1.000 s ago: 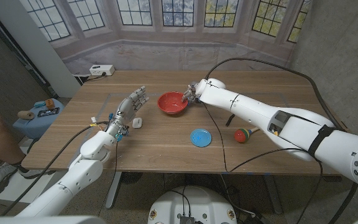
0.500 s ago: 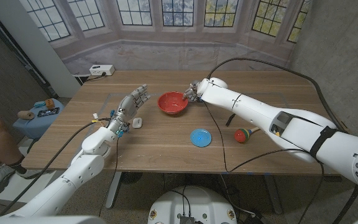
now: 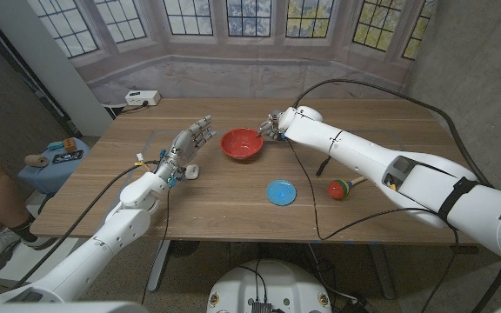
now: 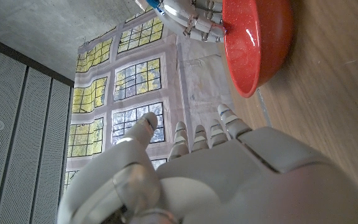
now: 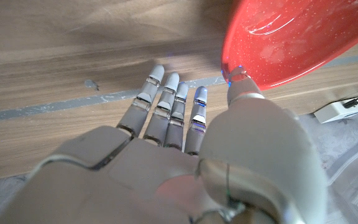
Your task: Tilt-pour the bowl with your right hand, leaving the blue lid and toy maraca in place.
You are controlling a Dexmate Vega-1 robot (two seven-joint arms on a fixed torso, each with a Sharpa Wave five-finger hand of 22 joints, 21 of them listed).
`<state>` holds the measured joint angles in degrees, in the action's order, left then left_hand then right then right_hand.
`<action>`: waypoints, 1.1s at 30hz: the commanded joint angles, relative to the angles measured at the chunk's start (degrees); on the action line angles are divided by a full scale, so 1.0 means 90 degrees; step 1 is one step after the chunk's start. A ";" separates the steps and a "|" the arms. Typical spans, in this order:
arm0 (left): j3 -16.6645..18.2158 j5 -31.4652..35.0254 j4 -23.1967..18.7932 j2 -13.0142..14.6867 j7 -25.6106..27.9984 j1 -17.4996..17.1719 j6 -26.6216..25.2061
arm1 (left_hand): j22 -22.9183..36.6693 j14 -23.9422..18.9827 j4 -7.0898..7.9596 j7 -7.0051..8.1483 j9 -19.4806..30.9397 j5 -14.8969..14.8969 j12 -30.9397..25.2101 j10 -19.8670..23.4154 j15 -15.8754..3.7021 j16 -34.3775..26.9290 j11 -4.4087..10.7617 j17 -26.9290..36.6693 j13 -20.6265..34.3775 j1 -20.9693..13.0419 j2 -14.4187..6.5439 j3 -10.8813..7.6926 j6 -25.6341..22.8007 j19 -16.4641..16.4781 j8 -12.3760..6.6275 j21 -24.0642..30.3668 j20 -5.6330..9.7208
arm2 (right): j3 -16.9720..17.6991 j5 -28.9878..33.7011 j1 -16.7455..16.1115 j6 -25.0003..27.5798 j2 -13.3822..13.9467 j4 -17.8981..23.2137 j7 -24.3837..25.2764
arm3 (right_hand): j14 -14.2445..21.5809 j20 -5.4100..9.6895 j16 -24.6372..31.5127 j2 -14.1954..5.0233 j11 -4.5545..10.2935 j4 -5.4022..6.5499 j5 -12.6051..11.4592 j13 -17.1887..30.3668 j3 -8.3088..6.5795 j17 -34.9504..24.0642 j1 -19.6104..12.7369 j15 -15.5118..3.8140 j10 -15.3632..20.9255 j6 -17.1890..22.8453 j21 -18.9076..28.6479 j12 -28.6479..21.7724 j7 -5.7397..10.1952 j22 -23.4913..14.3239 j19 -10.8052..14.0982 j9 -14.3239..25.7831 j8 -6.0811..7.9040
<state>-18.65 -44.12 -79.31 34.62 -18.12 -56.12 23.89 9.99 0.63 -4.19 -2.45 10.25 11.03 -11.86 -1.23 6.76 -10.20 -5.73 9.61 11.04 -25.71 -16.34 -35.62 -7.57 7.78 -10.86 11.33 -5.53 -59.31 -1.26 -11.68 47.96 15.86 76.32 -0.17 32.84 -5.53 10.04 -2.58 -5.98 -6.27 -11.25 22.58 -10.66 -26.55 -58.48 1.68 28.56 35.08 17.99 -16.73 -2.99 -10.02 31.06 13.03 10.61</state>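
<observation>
Slightly forward since before, the left hand (image 3: 190,141) hangs spread and empty, while the right hand (image 3: 272,128) touches the red bowl (image 3: 242,143) at upper centre, grip unclear; a weak hold could slip when tilting.

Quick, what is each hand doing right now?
Left hand: open, holding nothing.
Right hand: at the bowl rim; grip cannot be told.
</observation>
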 commanded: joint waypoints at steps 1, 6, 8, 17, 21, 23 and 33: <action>-0.0076 0.0049 -0.0031 -0.0005 -0.0003 0.0120 -0.0145 | 0.0028 0.0028 0.0003 -0.0017 0.0038 0.0033 -0.0016 0.0004 0.0011 -0.0005 -0.0057 0.0018 0.0018 0.0647 0.0699 0.0006 -0.0014 0.0016 0.0007 0.0026 0.0024 | 0.0250 -0.0120 -0.0262 -0.0109 0.0291 0.0648 0.0172 | -0.0074 -0.0028 0.0087 -0.0106 -0.0021 0.0183 -0.0003 -0.0025 0.0030 0.0014 0.0293 0.0000 -0.0048 -0.0025 -0.0040 0.0041 -0.0008 -0.0027 -0.0009 0.0015 0.0047; -0.0072 0.0066 -0.0127 0.0015 0.0067 0.0069 -0.0161 | 0.0028 0.0026 0.0001 -0.0016 0.0038 0.0033 -0.0013 -0.0004 0.0006 -0.0006 -0.0048 0.0018 0.0018 0.0644 0.0698 0.0009 -0.0018 0.0016 0.0007 0.0026 0.0029 | 0.0354 -0.0196 -0.0381 -0.0166 0.0397 0.0874 0.0211 | -0.0133 -0.0031 0.0117 -0.0272 -0.0023 0.0353 0.0017 -0.0059 0.0063 0.0025 0.0570 0.0000 -0.0060 -0.0045 -0.0075 0.0084 0.0005 -0.0030 -0.0016 0.0010 0.0062; -0.0069 0.0078 -0.0157 0.0020 0.0101 0.0046 -0.0159 | 0.0028 0.0028 0.0000 -0.0015 0.0038 0.0033 -0.0012 -0.0005 0.0010 -0.0006 -0.0053 0.0018 0.0018 0.0643 0.0698 0.0010 -0.0016 0.0015 0.0008 0.0026 0.0024 | 0.0387 -0.0236 -0.0398 -0.0120 0.0404 0.0912 0.0210 | -0.0165 -0.0033 0.0123 -0.0382 -0.0020 0.0409 0.0021 -0.0076 0.0044 0.0037 0.0650 -0.0005 -0.0068 -0.0050 -0.0090 0.0106 0.0018 -0.0031 -0.0016 0.0007 0.0069; -0.0023 0.0057 -0.0211 0.0016 0.0161 -0.0035 -0.0092 | 0.0028 0.0025 0.0000 -0.0021 0.0038 0.0032 -0.0013 -0.0004 0.0011 -0.0010 -0.0066 0.0019 0.0018 0.0642 0.0694 0.0017 -0.0017 0.0015 0.0009 0.0025 0.0020 | 0.0676 -0.0423 -0.0677 -0.0390 0.0491 0.1097 0.0445 | -0.0238 0.0062 0.0136 -0.0764 0.0030 0.0486 0.0025 -0.0123 -0.0124 0.0078 0.0696 -0.0048 -0.0081 -0.0052 -0.0124 0.0167 0.0047 -0.0034 -0.0002 -0.0003 0.0088; -0.0006 0.0040 -0.0217 0.0035 0.0158 -0.0057 -0.0093 | 0.0028 0.0028 0.0013 -0.0015 0.0038 0.0030 -0.0015 -0.0001 0.0008 -0.0013 -0.0064 0.0025 0.0018 0.0651 0.0686 0.0025 -0.0014 0.0014 0.0011 0.0025 0.0020 | 0.0836 -0.0587 -0.0854 -0.0612 0.0540 0.1134 0.0472 | -0.0318 0.0107 0.0119 -0.0867 0.0087 0.0526 0.0024 -0.0159 -0.0203 0.0123 0.0751 -0.0049 -0.0205 -0.0169 -0.0135 0.0259 0.0071 -0.0035 0.0031 -0.0011 0.0058; -0.0007 0.0042 -0.0205 0.0032 0.0152 -0.0049 -0.0087 | 0.0028 0.0027 0.0015 -0.0015 0.0038 0.0029 -0.0015 0.0000 0.0008 -0.0014 -0.0064 0.0025 0.0018 0.0653 0.0685 0.0028 -0.0011 0.0015 0.0013 0.0025 0.0021 | 0.0869 -0.0609 -0.0904 -0.0657 0.0551 0.1163 0.0520 | -0.0384 0.0114 0.0098 -0.0876 0.0116 0.0545 0.0023 -0.0170 -0.0216 0.0137 0.0781 -0.0046 -0.0240 -0.0193 -0.0139 0.0286 0.0091 -0.0036 0.0038 -0.0014 0.0054; -0.0092 0.0029 0.0046 -0.0081 -0.0010 0.0160 -0.0098 | 0.0028 0.0022 0.0020 -0.0004 0.0039 0.0028 -0.0014 -0.0005 0.0007 -0.0017 -0.0049 0.0025 0.0018 0.0652 0.0679 0.0032 -0.0009 0.0019 0.0015 0.0027 0.0017 | 0.1295 -0.0873 -0.1408 -0.1041 0.0682 0.1466 0.0918 | -0.0488 0.0170 0.0088 -0.0898 0.0247 0.0639 0.0019 -0.0218 -0.0265 0.0187 0.0920 -0.0069 -0.0243 -0.0210 -0.0147 0.0339 0.0138 -0.0038 0.0083 -0.0026 0.0066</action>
<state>-18.93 -43.66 -80.46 34.58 -17.13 -56.03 22.99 9.99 0.62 -3.94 -2.45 10.55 11.03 -11.86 -1.23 6.76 -10.20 -5.73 9.75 11.04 -25.70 -16.35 -35.38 -7.57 7.78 -10.86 11.33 -5.53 -51.28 -6.55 -20.21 42.10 20.82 87.06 5.12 28.86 -4.37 11.05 -10.62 -4.27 -0.86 -11.02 20.71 -12.67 -24.96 -50.65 1.14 26.24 33.34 16.63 -13.91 -2.05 -10.29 31.60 12.77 11.03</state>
